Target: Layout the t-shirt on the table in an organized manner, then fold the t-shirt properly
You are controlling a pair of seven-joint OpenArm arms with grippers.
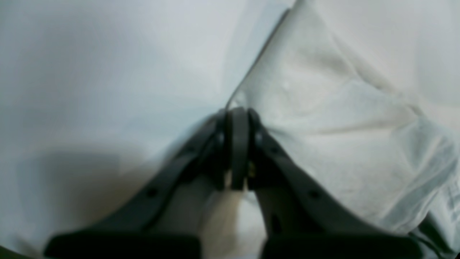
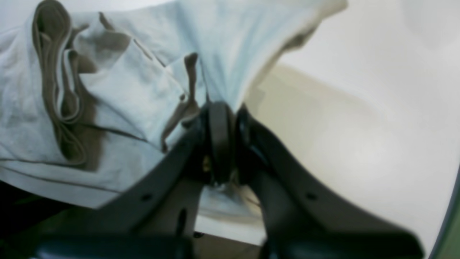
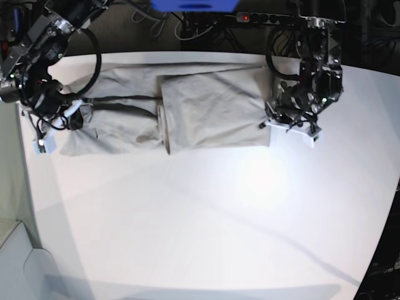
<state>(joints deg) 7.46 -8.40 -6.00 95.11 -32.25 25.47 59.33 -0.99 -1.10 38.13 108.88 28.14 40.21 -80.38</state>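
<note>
Across the left wrist view: the left end effector [image 1: 237, 118] sits at the frame's centre with its jaws together, pinching an edge of the t-shirt [image 1: 345, 144], which fills the right half; the counter [image 1: 90, 90] fills the left. Probably held so the cloth can be drawn taut.
Left wrist, unclear: everything is blurred, so which hem or corner is pinched cannot be told.
Right wrist view: the right end effector [image 2: 221, 115] is clamped on a gathered tuck of shirt running to the upper middle; rumpled folds lie at left (a sleeve, perhaps).
Base view: the shirt lies stretched along the upper part of the frame, one end effector at each end, partly doubled over itself.
Base, hidden: both fingertips are masked by arm hardware.
</note>
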